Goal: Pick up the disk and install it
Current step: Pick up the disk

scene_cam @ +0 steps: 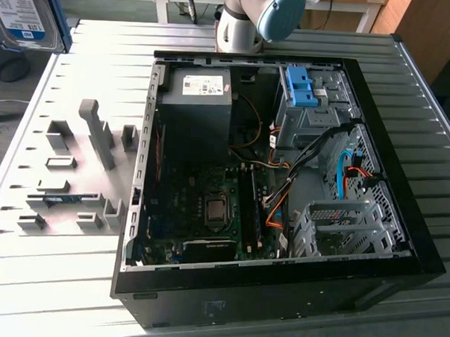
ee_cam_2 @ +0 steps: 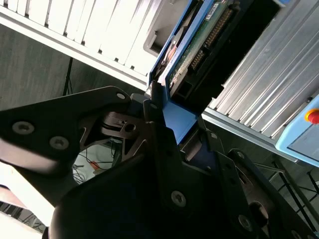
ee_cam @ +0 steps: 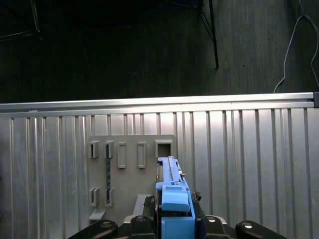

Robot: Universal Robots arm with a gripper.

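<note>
A ribbed metal table [scene_cam: 48, 295] carries the open computer case [scene_cam: 279, 301]. At its ten o'clock in the exterior view hangs the disk [scene_cam: 19, 14], pinched edge-on by the gripper [ee_cam: 172, 201]. Pickup looks done, and the disk is not yet installed.

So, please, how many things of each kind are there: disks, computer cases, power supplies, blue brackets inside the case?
disk: 1
computer case: 1
power supply: 1
blue bracket: 1
Total: 4
</note>
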